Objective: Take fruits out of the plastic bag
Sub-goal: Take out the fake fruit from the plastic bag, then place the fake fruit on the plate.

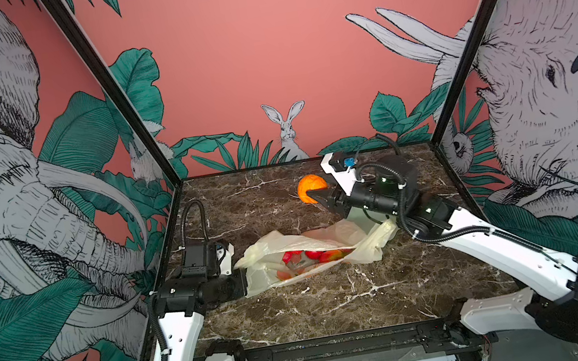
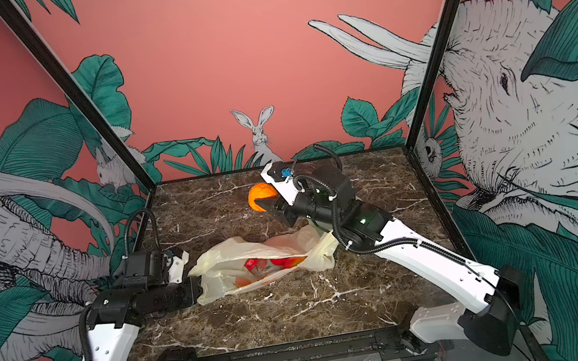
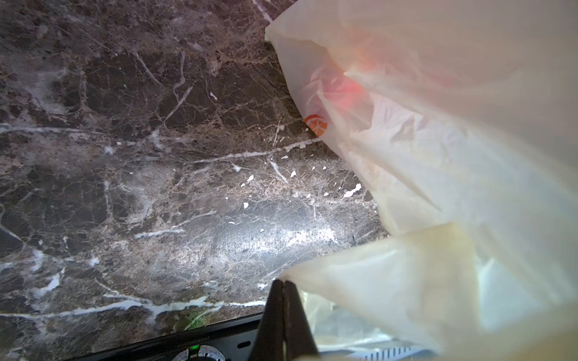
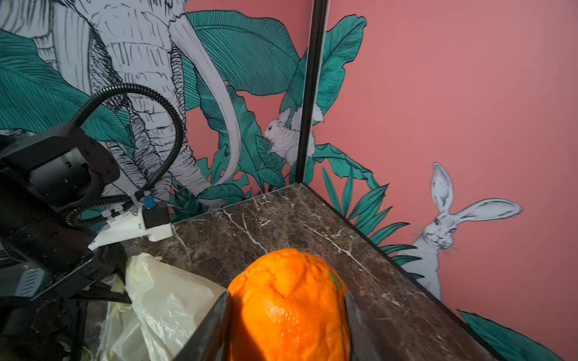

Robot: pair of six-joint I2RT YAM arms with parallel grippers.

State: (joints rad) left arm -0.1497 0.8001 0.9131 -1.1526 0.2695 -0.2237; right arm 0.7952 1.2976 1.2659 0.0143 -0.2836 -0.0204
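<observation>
Now the right gripper (image 4: 286, 312) stands about half open, its jaws pressed against either side of the orange (image 4: 287, 293), held over the far part of the marble table (image 1: 339, 300). The wrist view cuts off the fruit's lower part. Nearer the base than that gripper, the plastic bag (image 1: 290, 243) lies slack. Its long axis runs from the right arm's forearm across to the left gripper (image 3: 283, 283) and its mouth gapes upward. The left gripper is fully closed, pinching a fold at the bag's end. Inside, the red and red-yellow fruits (image 1: 316, 256) show only in part, and their number is unclear. The right arm reaches forward with its wrist turned leftward. The left forearm lies low, pointing across at the bag.
</observation>
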